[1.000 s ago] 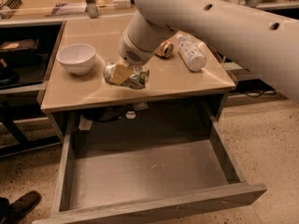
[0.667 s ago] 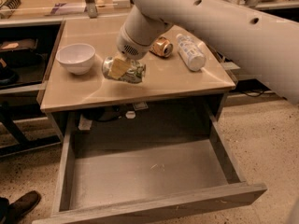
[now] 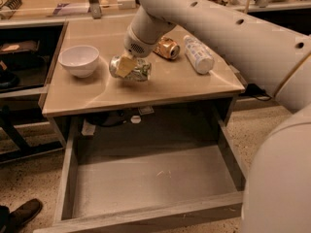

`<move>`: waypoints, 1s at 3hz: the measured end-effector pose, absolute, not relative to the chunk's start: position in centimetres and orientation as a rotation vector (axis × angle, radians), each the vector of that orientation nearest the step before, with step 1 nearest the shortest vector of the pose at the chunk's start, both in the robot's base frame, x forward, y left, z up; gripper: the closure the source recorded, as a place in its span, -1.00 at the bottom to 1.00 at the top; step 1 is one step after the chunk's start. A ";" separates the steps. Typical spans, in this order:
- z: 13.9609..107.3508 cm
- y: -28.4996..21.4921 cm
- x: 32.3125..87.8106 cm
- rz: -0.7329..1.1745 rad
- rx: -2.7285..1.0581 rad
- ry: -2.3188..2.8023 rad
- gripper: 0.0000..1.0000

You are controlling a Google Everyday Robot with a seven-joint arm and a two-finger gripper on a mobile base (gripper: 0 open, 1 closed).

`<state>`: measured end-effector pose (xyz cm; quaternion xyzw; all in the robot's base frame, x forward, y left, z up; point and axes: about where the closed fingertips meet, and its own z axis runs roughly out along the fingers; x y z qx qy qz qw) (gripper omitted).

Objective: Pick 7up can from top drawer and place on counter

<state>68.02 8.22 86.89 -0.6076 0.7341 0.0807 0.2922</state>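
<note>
The 7up can (image 3: 133, 71), silvery with green marks, lies on its side in my gripper (image 3: 127, 67) over the middle of the beige counter (image 3: 160, 89). The gripper is shut on the can, with a tan fingertip (image 3: 126, 65) across its side. I cannot tell whether the can rests on the counter or hangs just above it. The top drawer (image 3: 146, 178) stands pulled open below the counter's front edge, and a few small things lie at the back of its grey floor.
A white bowl (image 3: 79, 60) sits on the counter at the left. A gold-brown can (image 3: 167, 48) and a clear plastic bottle (image 3: 198, 55) lie on the counter behind and right of the gripper. My large white arm (image 3: 233, 33) crosses the upper right. A dark shoe (image 3: 22, 213) shows at the bottom left.
The gripper with the can has moved a little farther back over the counter, away from its front edge. The drawer has stayed open.
</note>
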 end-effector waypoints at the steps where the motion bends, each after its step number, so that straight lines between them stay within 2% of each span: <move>1: 84.8 8.1 69.3 0.234 -1.608 1.973 1.00; 2: 84.1 7.8 69.5 0.222 -1.592 1.972 1.00; 3: 84.1 7.8 69.5 0.222 -1.592 1.972 0.62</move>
